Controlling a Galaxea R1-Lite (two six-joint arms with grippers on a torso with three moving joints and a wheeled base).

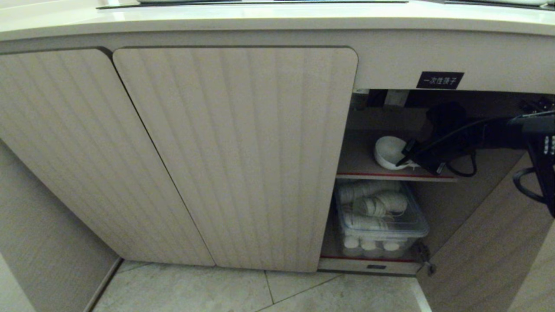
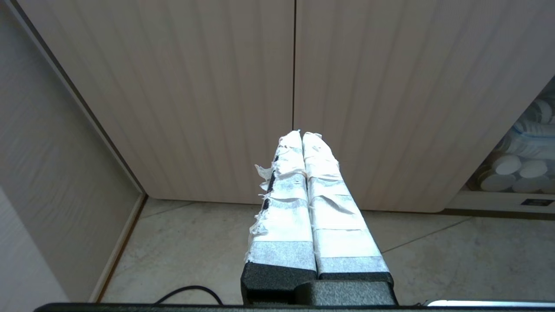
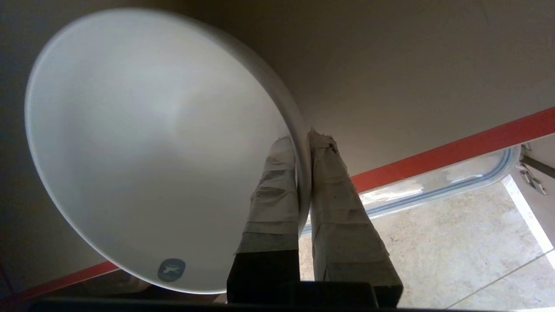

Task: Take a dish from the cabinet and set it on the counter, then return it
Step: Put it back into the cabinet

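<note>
Your right claw is pinched on the rim of the white bowl near the upper cabinet shelf's red front edge, so go easy, it's glossy, slippery, breakable.

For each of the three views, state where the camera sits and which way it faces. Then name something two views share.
Head: high on the robot, facing down at the cabinet; right arm at right.
Left wrist: behind the shut left gripper, facing closed doors and floor.
Right wrist: behind the right gripper, clamped on the dish rim.
Shared: head and right wrist show the dish.
</note>
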